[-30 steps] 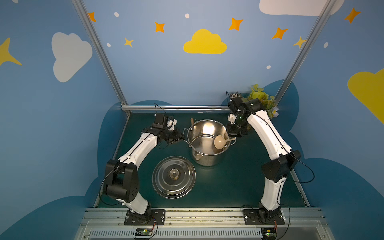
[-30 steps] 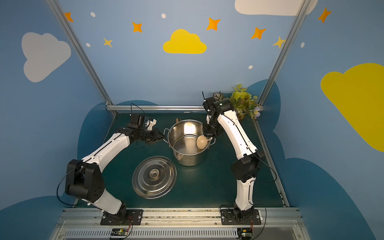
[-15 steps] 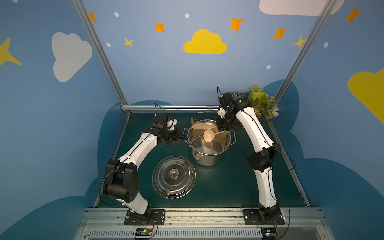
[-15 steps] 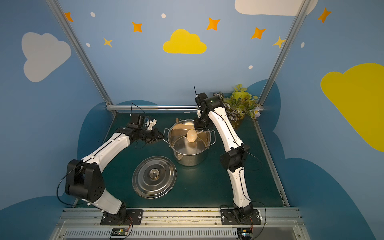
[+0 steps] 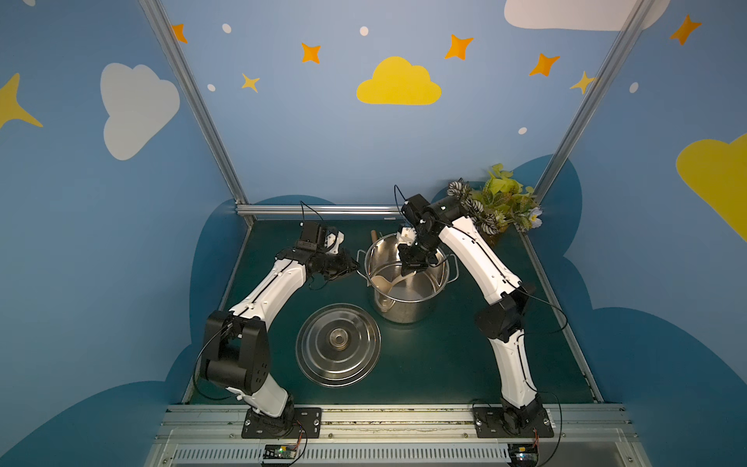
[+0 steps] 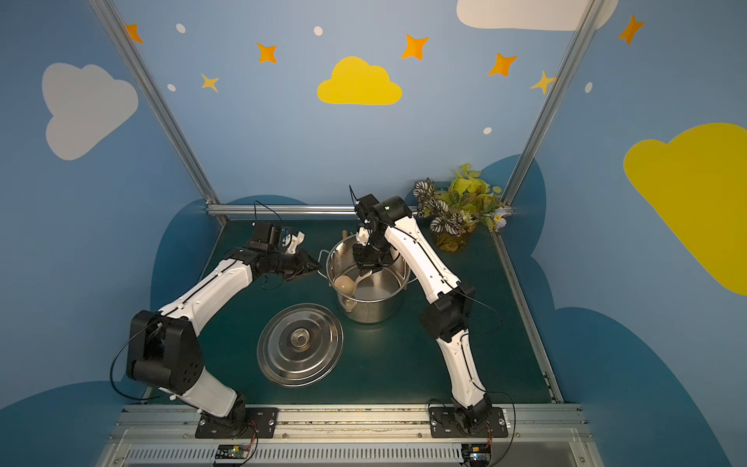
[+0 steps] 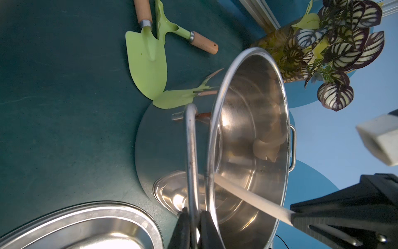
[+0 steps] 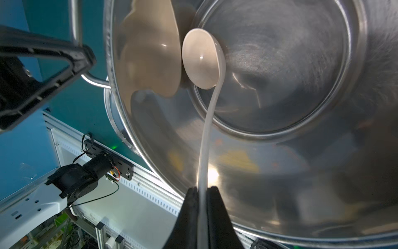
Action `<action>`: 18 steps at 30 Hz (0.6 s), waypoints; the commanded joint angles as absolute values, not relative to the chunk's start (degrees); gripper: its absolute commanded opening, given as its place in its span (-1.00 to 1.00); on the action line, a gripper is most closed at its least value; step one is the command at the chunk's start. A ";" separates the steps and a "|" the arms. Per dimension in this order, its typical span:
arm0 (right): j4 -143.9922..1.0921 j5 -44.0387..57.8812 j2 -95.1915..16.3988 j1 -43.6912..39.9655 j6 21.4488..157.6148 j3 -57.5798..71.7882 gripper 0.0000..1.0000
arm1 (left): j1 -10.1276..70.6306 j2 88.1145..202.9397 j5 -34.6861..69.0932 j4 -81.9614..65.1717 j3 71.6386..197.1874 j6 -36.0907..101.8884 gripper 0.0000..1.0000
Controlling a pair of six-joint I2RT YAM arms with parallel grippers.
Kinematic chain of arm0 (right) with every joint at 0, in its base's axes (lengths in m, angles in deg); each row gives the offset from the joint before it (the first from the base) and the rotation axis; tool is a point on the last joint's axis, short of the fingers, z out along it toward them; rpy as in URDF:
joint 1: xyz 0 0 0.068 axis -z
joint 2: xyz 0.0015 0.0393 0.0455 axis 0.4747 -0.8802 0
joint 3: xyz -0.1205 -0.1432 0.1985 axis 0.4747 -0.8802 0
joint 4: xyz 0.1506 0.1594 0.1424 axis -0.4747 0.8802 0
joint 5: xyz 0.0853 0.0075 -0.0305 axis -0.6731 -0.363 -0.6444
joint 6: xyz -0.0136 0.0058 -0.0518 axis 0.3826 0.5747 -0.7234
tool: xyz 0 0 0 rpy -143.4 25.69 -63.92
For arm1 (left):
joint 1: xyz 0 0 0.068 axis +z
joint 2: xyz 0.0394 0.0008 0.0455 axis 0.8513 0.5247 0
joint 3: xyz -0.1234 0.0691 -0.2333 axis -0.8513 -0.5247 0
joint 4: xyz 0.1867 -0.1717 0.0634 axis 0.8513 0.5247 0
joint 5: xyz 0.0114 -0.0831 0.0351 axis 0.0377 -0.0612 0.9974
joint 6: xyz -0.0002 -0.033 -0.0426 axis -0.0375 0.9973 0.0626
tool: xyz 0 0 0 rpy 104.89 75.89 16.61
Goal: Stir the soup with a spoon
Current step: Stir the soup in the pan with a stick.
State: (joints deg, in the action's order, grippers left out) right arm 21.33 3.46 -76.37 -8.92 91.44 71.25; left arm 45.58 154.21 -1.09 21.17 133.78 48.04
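Pot [image 5: 408,309]: stainless steel, round, straight-walled, polished inside, with rod loops at the sides. It stands uncovered on the worktop [image 5: 424,364], a matt dark green sheet.

Spoon [image 8: 202,58]: cream plastic ladle with a round deep bowl and a slim curved handle. It is inside the pot, the bowl low by the wall on the left arm's side and mirrored in the steel. Whether it touches the wall cannot be told. The handle slants up to the right fingers [image 8: 189,215], black, closed narrowly on its end.

Left fingers [image 7: 183,228]: black, clamped on the pot's near loop handle [image 7: 190,151].

Lid [image 5: 337,345]: steel disc with concentric rings and a centre knob, flat on the worktop just beside the pot.

Trowel [image 7: 148,64]: pale green blade, wooden grip, behind the pot.

Plant [image 5: 497,202]: striped and yellow-green leaves, in the back corner.
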 commanded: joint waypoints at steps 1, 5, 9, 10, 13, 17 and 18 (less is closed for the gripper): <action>26.03 5.55 -69.18 -9.27 90.83 66.41 -1.00 | 44.55 153.95 -3.22 23.42 131.98 46.03 -0.76; 28.31 11.08 -64.45 -8.66 90.43 60.28 -1.00 | 44.55 153.70 -3.38 23.44 131.88 46.03 -0.76; 28.82 14.93 -60.16 -6.20 90.47 54.88 -1.00 | 44.54 153.42 -3.24 23.47 131.88 45.98 -0.76; 28.74 15.73 -59.45 -5.45 90.49 54.09 -1.00 | 44.49 153.34 -3.26 23.56 131.88 45.98 -0.76; 28.57 16.72 -58.55 -2.06 90.32 53.19 -1.00 | 44.55 153.33 -3.24 23.58 131.87 45.92 -0.76; 27.54 16.60 -59.61 0.86 89.99 54.73 -1.00 | 44.52 153.27 -3.28 23.56 131.71 46.08 -0.76; 27.29 16.55 -60.46 1.42 89.92 55.62 -1.00 | 44.55 153.20 -3.34 23.61 131.59 46.04 -0.76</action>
